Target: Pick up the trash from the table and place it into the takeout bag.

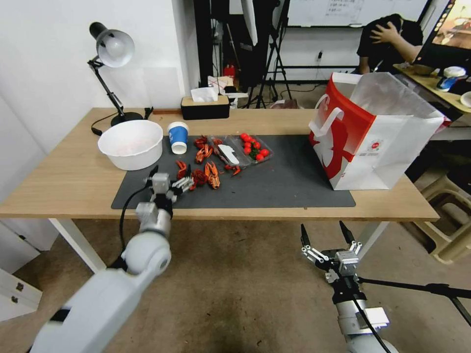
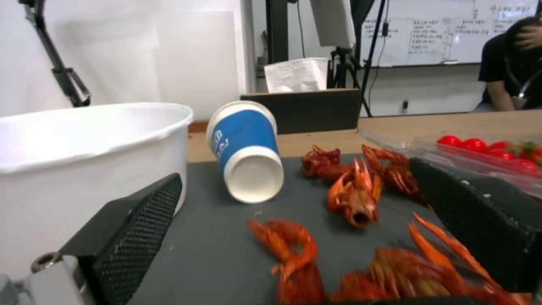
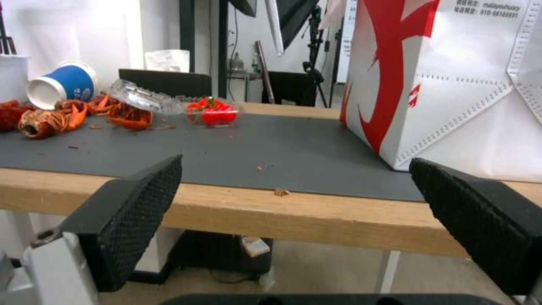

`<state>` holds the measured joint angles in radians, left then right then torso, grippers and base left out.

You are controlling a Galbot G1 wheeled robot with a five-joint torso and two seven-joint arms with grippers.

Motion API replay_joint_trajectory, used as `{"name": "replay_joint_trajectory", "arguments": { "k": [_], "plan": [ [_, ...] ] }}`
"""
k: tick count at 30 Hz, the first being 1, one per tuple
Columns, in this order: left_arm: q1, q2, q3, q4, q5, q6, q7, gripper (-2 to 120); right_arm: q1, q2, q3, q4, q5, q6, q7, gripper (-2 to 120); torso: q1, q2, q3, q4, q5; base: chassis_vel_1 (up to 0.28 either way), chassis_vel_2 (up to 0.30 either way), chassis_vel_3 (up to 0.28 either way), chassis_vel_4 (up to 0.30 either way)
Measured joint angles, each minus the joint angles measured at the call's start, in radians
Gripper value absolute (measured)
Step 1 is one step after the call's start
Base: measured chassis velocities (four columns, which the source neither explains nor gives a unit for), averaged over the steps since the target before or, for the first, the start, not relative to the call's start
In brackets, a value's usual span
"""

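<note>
I have the left gripper [image 1: 172, 180] low over the dark mat [image 1: 294, 181], fingers spread around crayfish shells [image 1: 203, 175], just in front of the tipped blue-and-white paper cup [image 1: 178, 138]. My right gripper [image 1: 326, 234] hangs below the mat's near edge, fingers spread, empty. The takeout bag [image 1: 373, 132] stands on the mat's right end.

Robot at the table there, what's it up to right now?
The left gripper is open, low over the dark mat among crayfish shells, near a tipped blue paper cup and white bowl. The right gripper hangs open below the table edge. The takeout bag stands open.
</note>
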<state>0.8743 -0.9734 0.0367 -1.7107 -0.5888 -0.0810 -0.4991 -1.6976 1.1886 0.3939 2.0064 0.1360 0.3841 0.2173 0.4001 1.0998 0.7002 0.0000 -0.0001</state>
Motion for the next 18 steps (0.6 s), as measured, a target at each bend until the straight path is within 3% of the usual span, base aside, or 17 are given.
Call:
{"name": "replay_joint_trajectory", "arguments": {
  "k": [8,18],
  "plan": [
    [-0.201,-0.044,0.107,0.149,-0.029,0.035,-0.041,100,0.006,0.001,0.006,-0.002,0.004,0.0,0.002,100,0.0,0.0,0.0,0.0,0.0003,0.0,0.0,0.0,0.0],
    [-0.33,-0.13,0.163,0.285,-0.055,0.098,-0.085,100,0.0,-0.006,0.022,0.001,0.016,0.0,0.004,100,0.0,0.0,0.0,-0.0001,0.0001,0.0,0.0,0.0,0.0]
  ]
}}
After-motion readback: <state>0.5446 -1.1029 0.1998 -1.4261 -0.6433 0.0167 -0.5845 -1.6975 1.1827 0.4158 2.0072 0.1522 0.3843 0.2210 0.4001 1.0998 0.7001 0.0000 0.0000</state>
